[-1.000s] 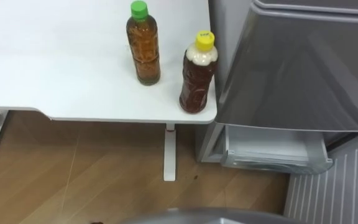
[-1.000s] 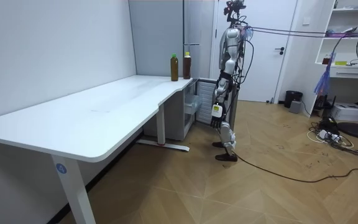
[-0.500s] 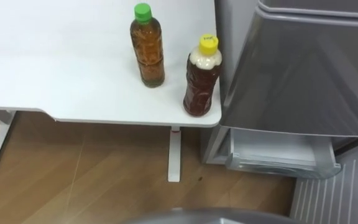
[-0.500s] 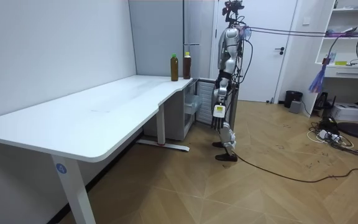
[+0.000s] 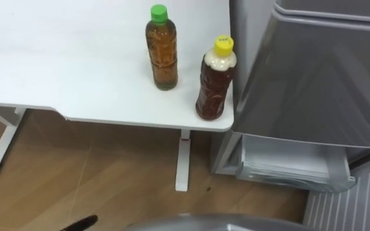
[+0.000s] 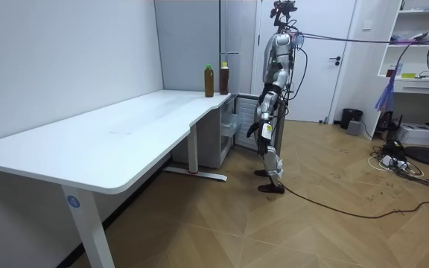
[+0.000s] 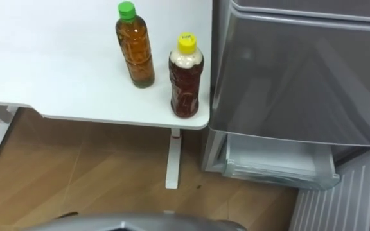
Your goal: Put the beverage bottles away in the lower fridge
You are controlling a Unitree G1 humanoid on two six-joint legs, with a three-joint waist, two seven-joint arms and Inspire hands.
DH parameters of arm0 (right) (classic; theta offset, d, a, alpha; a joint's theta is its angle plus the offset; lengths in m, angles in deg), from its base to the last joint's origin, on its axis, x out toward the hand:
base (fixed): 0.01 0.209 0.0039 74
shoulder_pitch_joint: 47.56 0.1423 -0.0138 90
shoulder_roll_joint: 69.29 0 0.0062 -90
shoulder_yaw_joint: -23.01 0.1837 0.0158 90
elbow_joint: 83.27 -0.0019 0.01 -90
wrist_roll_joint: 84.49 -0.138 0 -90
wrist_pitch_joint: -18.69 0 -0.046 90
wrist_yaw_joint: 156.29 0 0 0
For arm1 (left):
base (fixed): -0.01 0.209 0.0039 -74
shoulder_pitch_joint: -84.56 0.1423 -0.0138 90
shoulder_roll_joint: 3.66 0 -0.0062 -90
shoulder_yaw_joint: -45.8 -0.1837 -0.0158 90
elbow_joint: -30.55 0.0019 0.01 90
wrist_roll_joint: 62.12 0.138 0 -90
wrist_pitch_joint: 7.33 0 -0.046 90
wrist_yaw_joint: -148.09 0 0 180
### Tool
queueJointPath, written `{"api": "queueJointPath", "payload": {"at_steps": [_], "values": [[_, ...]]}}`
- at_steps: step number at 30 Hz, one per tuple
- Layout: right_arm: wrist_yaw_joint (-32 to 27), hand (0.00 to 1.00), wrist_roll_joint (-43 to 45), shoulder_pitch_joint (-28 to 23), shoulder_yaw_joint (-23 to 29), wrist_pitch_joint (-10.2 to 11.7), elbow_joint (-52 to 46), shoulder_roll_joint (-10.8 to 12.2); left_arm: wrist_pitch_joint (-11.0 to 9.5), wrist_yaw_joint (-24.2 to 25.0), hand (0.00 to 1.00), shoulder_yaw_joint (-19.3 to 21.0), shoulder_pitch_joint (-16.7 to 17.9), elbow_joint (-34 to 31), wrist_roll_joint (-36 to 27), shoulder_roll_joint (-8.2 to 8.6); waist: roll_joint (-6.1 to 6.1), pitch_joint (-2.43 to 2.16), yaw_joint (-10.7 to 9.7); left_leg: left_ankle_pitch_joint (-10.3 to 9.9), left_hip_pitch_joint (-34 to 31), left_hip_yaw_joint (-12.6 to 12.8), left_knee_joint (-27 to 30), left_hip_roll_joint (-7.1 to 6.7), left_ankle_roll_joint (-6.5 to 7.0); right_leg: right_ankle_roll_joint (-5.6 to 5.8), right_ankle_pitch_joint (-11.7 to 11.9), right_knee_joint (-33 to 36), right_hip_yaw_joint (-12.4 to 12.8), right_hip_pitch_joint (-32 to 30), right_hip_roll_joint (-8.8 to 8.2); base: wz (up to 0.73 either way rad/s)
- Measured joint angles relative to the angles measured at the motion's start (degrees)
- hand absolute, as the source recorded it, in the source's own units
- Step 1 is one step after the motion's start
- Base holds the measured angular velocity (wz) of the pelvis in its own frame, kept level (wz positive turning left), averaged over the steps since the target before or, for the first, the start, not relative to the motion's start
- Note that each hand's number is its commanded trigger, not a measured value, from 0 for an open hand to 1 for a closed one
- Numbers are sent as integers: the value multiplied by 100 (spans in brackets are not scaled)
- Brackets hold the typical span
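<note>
Two upright on table [image 5: 76,77] corner: green-capped bottle [image 5: 162,50], yellow-capped bottle [image 5: 214,80], beside fridge [image 5: 313,77] with opened lower drawer [image 5: 294,168]; left hand [image 5: 81,223] open and empty.

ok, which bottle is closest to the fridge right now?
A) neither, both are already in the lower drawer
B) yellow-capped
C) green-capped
B: the yellow-capped bottle stands at the corner of the table, right beside the fridge. The green-capped bottle stands on the table too, further left.

Both eyes look down on table [image 5: 63,70] — room view distant.
</note>
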Motion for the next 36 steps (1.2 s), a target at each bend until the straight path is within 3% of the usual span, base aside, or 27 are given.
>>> {"api": "queueJointPath", "payload": {"at_steps": [4, 10, 15, 22, 25, 29, 31, 36], "values": [[-7, 0, 7, -80, 11, 25, -146, -28, -306, -704, 0, 78, 14, -514, -57, -8, 40, -28, -9, 2, -20, -1, 0, 0, 1, 0, 0, -5, -7, -24, 3, 0], [-58, 0, -16, -155, 10, 185, -193, -28, -621, -1735, 0, 100, 10, -2183, -44, -20, 28, -62, 16, 4, -102, -7, 93, -10, 1, 0, 0, -10, -13, -88, -11, -2], [-50, 0, -3, -198, 7, 258, -204, -20, -764, -2107, 0, 80, 14, -3449, -16, -41, 22, -59, -13, 5, -69, -17, 99, -9, 0, 0, 0, -22, -15, -52, -15, -1], [14, 0, 138, -192, 0, 323, -179, -11, -966, -2156, 0, 28, -23, -5262, 1142, -80, 7, -50, -15, 5, -111, -64, 122, -9, 1, -7, 10, -13, -20, -79, -10, 0], [2, 0, 151, -197, -5, 377, -151, -11, -1103, -2110, 0, -58, -68, -5673, 1549, -161, 15, -43, -18, 5, -67, -115, 130, -10, 1, -7, 10, -17, -46, -22, -10, 7], [54, 0, 136, -155, 3, 443, -77, -19, -1128, -1998, 0, -87, -222, -6443, 1860, -266, 18, -21, -58, 4, -79, -198, 80, -4, 0, -22, 20, -22, -51, -20, 12, 3], [165, 0, 205, -154, 2, 493, -42, -24, -1195, -1746, 0, -120, -224, -6853, 2279, -280, 32, -14, -69, 4, -96, -193, 29, -3, 0, -23, 21, -16, -49, -36, 17, 0], [440, 0, 376, -72, -3, 533, 35, -17, -1218, -1000, 0, -391, -418, -7399, 2387, -331, 75, 24, -177, 8, -225, -231, 131, -17, 5, -20, 25, -16, -111, -122, -12, 5]]}}
